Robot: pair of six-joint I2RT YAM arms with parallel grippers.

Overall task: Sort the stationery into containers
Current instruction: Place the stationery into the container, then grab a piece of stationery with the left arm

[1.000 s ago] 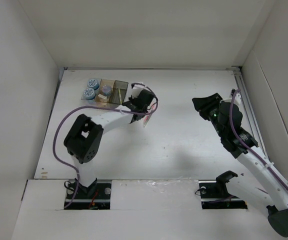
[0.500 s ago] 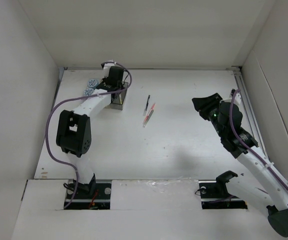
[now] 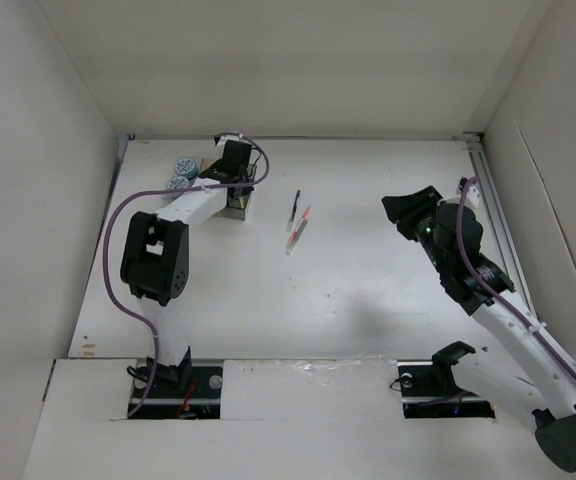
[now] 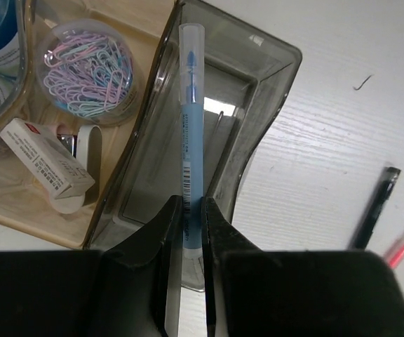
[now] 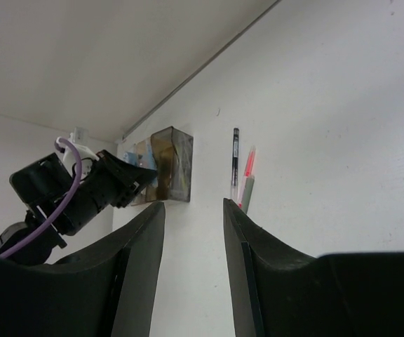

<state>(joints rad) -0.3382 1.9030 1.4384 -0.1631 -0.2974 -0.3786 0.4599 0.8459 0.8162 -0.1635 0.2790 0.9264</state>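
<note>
My left gripper point(image 4: 191, 210) is shut on a light blue pen point(image 4: 190, 126), which points down into the smoky dark grey tray point(image 4: 268, 77). In the top view this gripper point(image 3: 230, 166) hovers over that tray point(image 3: 236, 206) at the back left. The amber tray point(image 4: 12, 210) beside it holds a round tub of paper clips point(image 4: 86, 67) and a small white boxed eraser point(image 4: 44, 158). Blue-and-white tape rolls point(image 3: 181, 173) sit in the leftmost tray. A black pen point(image 3: 295, 205) and a red pen point(image 3: 299, 228) lie on the table to the right. My right gripper point(image 3: 403, 210) is open, empty and raised.
White walls enclose the table on the left, back and right. The trays stand near the back left corner. In the right wrist view the black pen point(image 5: 235, 158) and the red pen point(image 5: 249, 163) lie beyond the open gripper point(image 5: 193, 210), with the dark tray point(image 5: 174, 165) farther left.
My left gripper has swung left from beside the loose pens to over the dark grey tray, then settled slightly. The right arm has hardly moved.
</note>
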